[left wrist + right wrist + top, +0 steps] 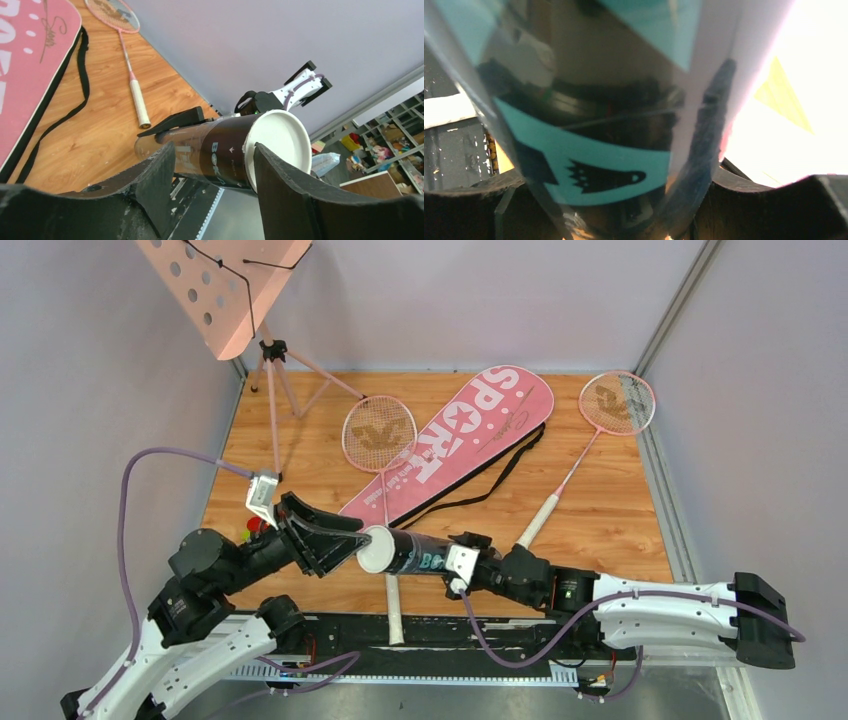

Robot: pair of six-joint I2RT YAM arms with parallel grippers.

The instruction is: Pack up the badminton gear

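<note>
Top external view showed the black tube (425, 553) held just beyond the arm bases, lying left to right, with the right gripper (462, 562) clamped round its right half. At its left end the white cap (377, 549) sat just beyond the fingertips of the left gripper (358, 546). They were close to it, but not round it. Farther back, 1 racket (380, 433) lay with its handle running under the tube, beside the pink bag (455, 435). The 2nd racket (618, 402) lay far right. The step in hand seemed to be the tube's cap. Next, the left jaws would need a square hold on its rim while the right arm steadied the tube.
</note>
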